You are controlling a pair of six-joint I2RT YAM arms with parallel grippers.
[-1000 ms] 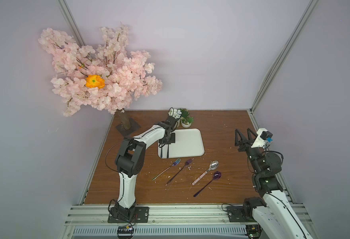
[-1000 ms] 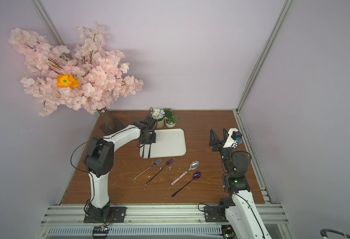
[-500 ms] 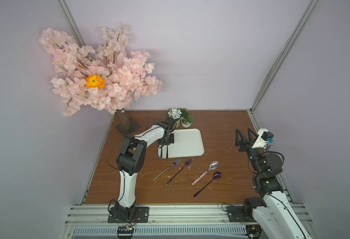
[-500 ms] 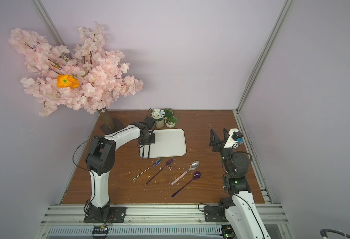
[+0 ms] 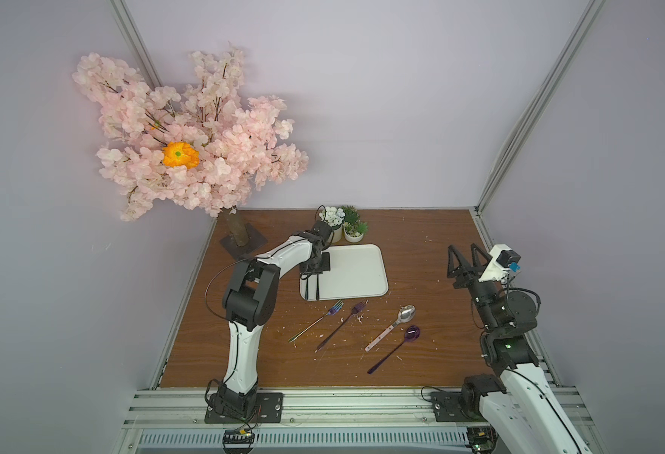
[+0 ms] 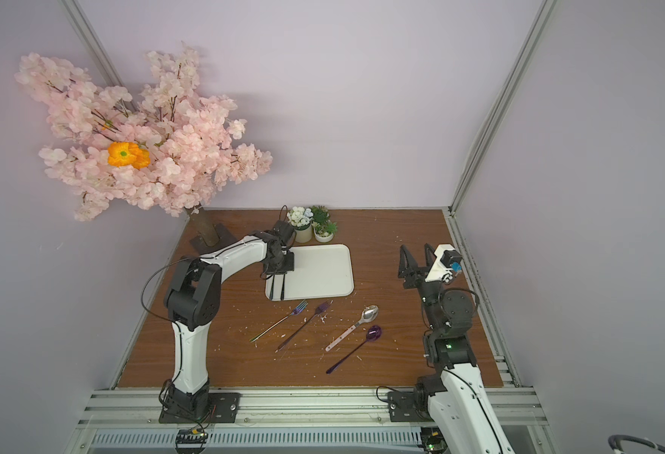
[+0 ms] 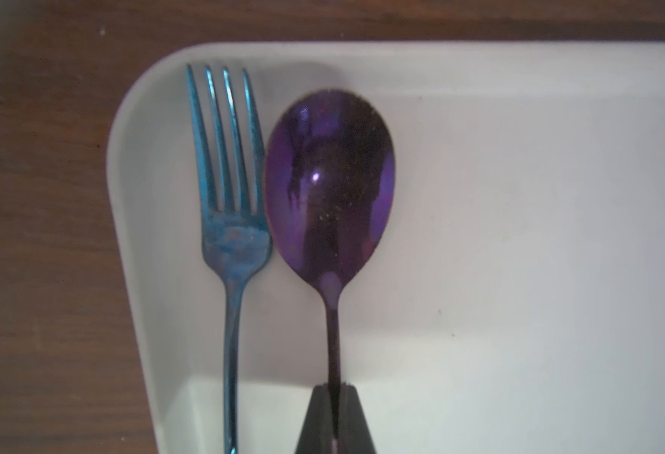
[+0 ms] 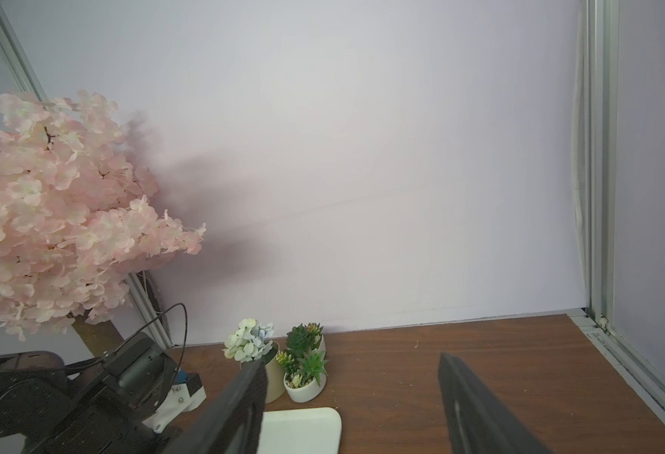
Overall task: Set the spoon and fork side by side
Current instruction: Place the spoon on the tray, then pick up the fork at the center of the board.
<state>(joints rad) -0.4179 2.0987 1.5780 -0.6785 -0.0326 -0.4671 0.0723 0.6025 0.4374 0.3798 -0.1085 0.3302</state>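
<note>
Purple spoon (image 7: 329, 188) lies bowl-up in the corner of the white tray (image 7: 519, 236), right beside the blue fork (image 7: 230, 220). Handles run parallel, heads level. Spoon bowl sits against the fork's outer tine; touching or a hair apart, can't tell. Whether the spoon rests fully on the tray floor, also can't tell.

Left tool (image 7: 335, 416) is clamped shut on the spoon's thin handle, which runs between the two black fingers. Fork lies free, nothing gripping it.

Step, my read: placement of the spoon, final bit. The pair already looks side by side, so you're at the release. Next move calls for parting the fingers cleanly, then lifting away from the tray so the handle doesn't drag and knock the fork out of line. Watch for the spoon rolling on its bowl once let go.

Pose: in a top view the left tool (image 5: 315, 271) points down over the tray's left edge, arm reaching from its base at the near rail, elbow bent high, forearm stretched toward the back of the bench (image 5: 421, 243).

Right tool (image 5: 462, 249) is parked near the bench's right side, raised, fingers spread, nothing between them.

Spare silver spoon (image 5: 406, 313), second purple spoon (image 5: 412, 333) and purple fork (image 5: 359, 306) lie loose nearer you, well apart from the tray pair.
</note>
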